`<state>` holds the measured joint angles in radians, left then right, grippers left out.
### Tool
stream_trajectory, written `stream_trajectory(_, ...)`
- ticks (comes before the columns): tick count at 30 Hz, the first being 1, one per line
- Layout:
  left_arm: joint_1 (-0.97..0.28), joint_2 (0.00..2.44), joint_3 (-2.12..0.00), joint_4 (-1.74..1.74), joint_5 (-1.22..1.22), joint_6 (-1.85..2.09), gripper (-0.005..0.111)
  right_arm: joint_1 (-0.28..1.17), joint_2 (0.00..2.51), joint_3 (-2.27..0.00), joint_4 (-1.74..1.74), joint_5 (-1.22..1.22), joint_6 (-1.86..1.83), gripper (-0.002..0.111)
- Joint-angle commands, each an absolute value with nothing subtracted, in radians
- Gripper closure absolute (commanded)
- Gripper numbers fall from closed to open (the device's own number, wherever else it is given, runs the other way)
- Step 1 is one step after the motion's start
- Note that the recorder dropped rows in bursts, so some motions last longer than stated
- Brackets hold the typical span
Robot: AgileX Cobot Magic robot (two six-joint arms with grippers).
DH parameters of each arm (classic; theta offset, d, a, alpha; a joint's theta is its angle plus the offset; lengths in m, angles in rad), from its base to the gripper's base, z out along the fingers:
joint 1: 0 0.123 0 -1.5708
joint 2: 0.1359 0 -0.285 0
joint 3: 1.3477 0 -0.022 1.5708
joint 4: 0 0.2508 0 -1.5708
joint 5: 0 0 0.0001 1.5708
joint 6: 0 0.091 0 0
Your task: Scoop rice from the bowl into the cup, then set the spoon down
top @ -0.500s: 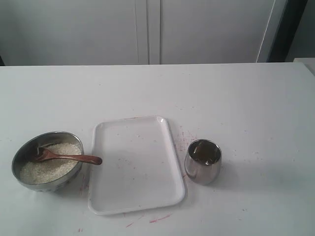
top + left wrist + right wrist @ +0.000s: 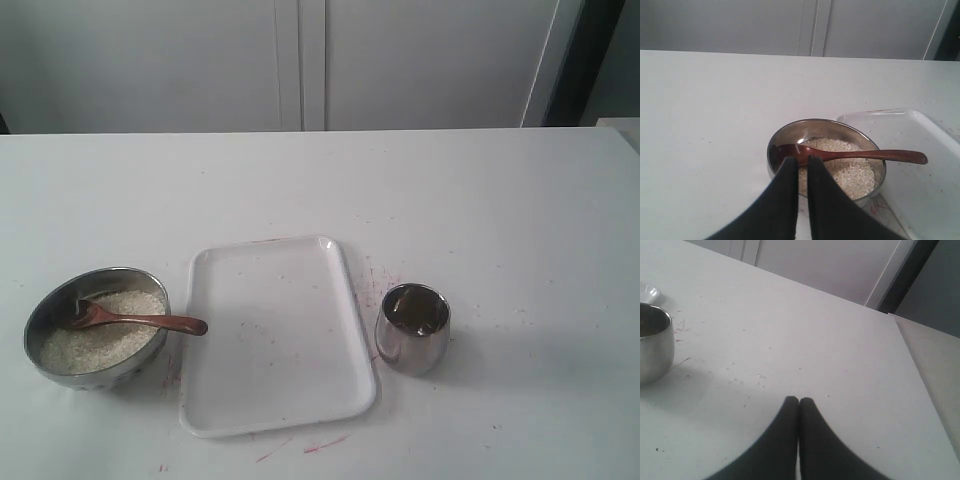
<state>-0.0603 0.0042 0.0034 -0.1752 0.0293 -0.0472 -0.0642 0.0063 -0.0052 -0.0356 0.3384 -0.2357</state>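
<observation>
Nearest the exterior cam: faint red specks [image 2: 320, 443] on the white tabletop [image 2: 480, 200], by the front edge of a flat white rectangular plastic tray [image 2: 275, 340] w/ rounded corners, nothing on it.

L of the tray, just beside it, sits the wide round shiny steel bowl [image 2: 58, 298], holding a bed of small white uncooked rice grains [image 2: 100, 345]. The reddish-brown wooden spoon [image 2: 140, 321] lies in it: oval end on the rice at the side away from the tray, slim handle across the rim, tip overhanging the tray's edge.

R of the tray, near but not touching, stands the small shiny steel cup [image 2: 412, 345], upright, no handle (inside looks dark; can't tell contents).

Neither arm shows in the exterior view.

Left gripper [image 2: 802, 161]: per its wrist cam, dark fingers drawn nearly together w/ only a thin slit between, gripping nothing, tips above the bowl's near rim, apart from the spoon.

Right gripper [image 2: 799, 401]: fingers pressed together, gripping nothing, over bare tabletop, well apart from the cup.

Farther back: open tabletop, then pale cabinet doors [image 2: 400, 60].
</observation>
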Motion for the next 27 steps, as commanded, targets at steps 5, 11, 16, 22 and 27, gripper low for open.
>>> stream_trajectory(5,-0.063,0.0,0.0,-0.185,0.024,-0.049,0.092,-0.07,0.0,0.0,-0.037,0.336,-0.232,0.108)
stream_trajectory(11,-0.063,0.0,0.0,-0.185,0.024,-0.049,0.092,-0.07,0.0,0.0,-0.041,0.336,-0.232,0.108)
stream_trajectory(16,-0.063,0.0,0.0,-0.185,0.024,-0.049,0.092,-0.07,0.0,0.0,-0.053,0.277,-0.232,0.108)
stream_trajectory(22,-0.063,0.0,0.0,-0.185,0.024,-0.049,0.092,-0.07,0.0,0.0,-0.038,0.006,-0.157,0.108)
stream_trajectory(27,-0.063,0.0,0.0,-0.185,0.024,-0.049,0.092,-0.07,0.0,0.0,-0.038,-0.121,0.113,0.108)
